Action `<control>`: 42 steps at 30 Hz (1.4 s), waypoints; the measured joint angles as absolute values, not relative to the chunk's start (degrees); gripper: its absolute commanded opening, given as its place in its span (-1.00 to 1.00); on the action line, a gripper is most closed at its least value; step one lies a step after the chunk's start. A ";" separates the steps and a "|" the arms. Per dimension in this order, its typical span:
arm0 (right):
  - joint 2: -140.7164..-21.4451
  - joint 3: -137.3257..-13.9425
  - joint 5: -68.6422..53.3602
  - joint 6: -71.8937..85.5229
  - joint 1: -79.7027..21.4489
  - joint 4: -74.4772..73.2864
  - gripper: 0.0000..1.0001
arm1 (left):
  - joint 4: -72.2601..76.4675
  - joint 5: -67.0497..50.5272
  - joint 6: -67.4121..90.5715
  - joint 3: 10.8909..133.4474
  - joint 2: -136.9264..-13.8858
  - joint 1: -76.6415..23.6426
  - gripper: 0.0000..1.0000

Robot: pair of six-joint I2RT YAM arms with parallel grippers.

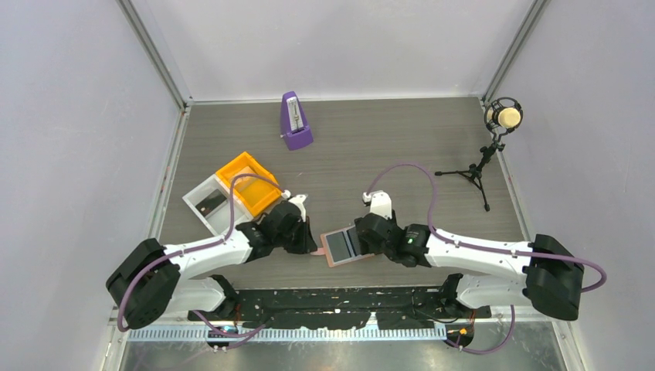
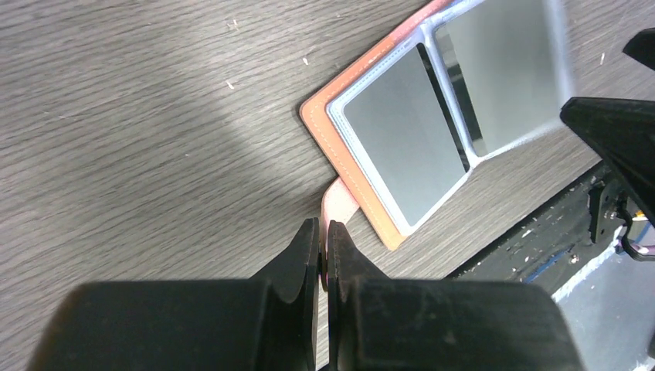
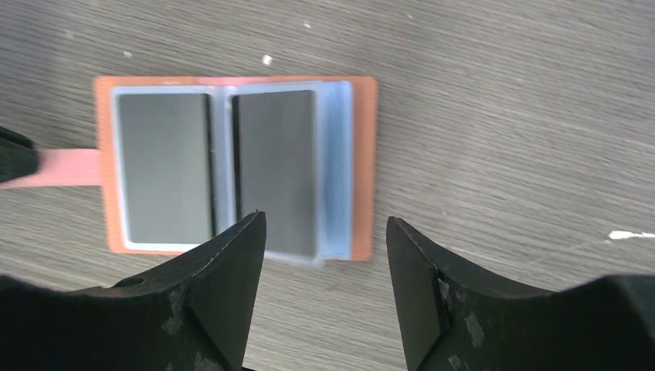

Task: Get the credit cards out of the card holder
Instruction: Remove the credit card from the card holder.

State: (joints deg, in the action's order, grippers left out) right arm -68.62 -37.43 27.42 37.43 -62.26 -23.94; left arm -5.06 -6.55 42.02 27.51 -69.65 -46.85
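Observation:
The card holder (image 1: 345,249) lies spread open on the table, salmon outside and blue-grey inside. Each inner face (image 3: 334,162) has a dark grey credit card in it: one (image 3: 164,166) on the tab side, one (image 3: 276,170) on the other. My left gripper (image 2: 324,232) is shut on the holder's pink side tab (image 2: 337,202), which sticks out from the holder's edge (image 2: 340,147). My right gripper (image 3: 324,224) stands open just above the holder's near edge, its fingertips (image 3: 246,239) on either side of the second card's corner, with nothing between them.
An orange tray (image 1: 249,183) and a white tray (image 1: 207,202) sit behind the left arm. A purple metronome (image 1: 295,121) stands at the back. A microphone on a tripod (image 1: 502,117) is at the back right. A black metal beam runs along the near edge.

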 measured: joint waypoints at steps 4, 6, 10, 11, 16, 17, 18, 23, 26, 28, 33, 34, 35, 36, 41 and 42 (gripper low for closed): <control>-65.58 -34.48 28.18 37.43 -61.04 -25.71 0.30 | -6.90 -5.21 41.56 28.45 -69.65 -46.85 -0.97; -64.42 -34.11 28.12 37.36 -60.31 -26.41 0.30 | -8.43 -4.62 41.52 29.63 -69.63 -46.85 -0.79; -61.71 -34.09 27.70 36.45 -59.42 -26.39 0.22 | -11.66 -3.18 42.09 32.75 -69.23 -46.85 -0.44; -60.95 -33.89 27.49 35.90 -59.33 -25.58 0.20 | -11.68 -3.05 42.81 33.01 -68.71 -46.85 -0.37; -58.92 -30.41 22.24 33.04 -56.47 -17.98 0.07 | -11.09 -3.57 46.09 32.97 -64.77 -46.85 -0.19; -59.02 -29.45 20.12 32.60 -54.78 -16.45 -0.01 | -10.83 -3.86 46.50 32.97 -64.31 -46.85 -0.19; -59.29 -28.64 17.85 32.29 -52.97 -15.09 -0.05 | -10.44 -4.27 46.76 32.97 -64.14 -46.85 -0.18; -60.80 -27.05 9.04 31.11 -48.07 -10.02 -0.21 | -8.21 -6.63 47.57 32.97 -65.41 -46.98 -0.20; -60.73 -27.05 5.76 30.50 -47.81 -7.84 -0.23 | -5.45 -8.03 48.05 32.97 -67.35 -47.16 -0.21; -60.69 -27.05 4.58 30.37 -47.75 -7.05 -0.24 | -2.76 -8.88 48.88 32.97 -68.84 -47.24 -0.21; -60.80 -27.05 2.90 30.39 -46.94 -6.04 -0.24 | 3.40 -10.22 49.76 32.97 -72.84 -47.29 -0.19; -60.97 -27.05 2.66 30.50 -46.63 -5.89 -0.24 | 4.23 -10.41 49.93 32.97 -73.89 -47.29 -0.20; -61.28 -27.05 2.39 30.57 -46.35 -5.63 -0.25 | 4.95 -10.68 50.24 32.97 -74.91 -47.29 -0.20; -61.63 -27.05 2.15 30.68 -46.17 -5.37 -0.25 | 5.50 -10.83 50.39 32.97 -75.64 -47.31 -0.20; -64.20 -27.05 0.01 31.29 -45.45 -4.01 -0.29 | 9.02 -12.25 51.07 32.97 -79.75 -47.31 -0.20; -64.55 -27.00 -0.36 31.40 -45.28 -3.81 -0.31 | 9.63 -12.47 51.13 32.97 -80.49 -47.33 -0.20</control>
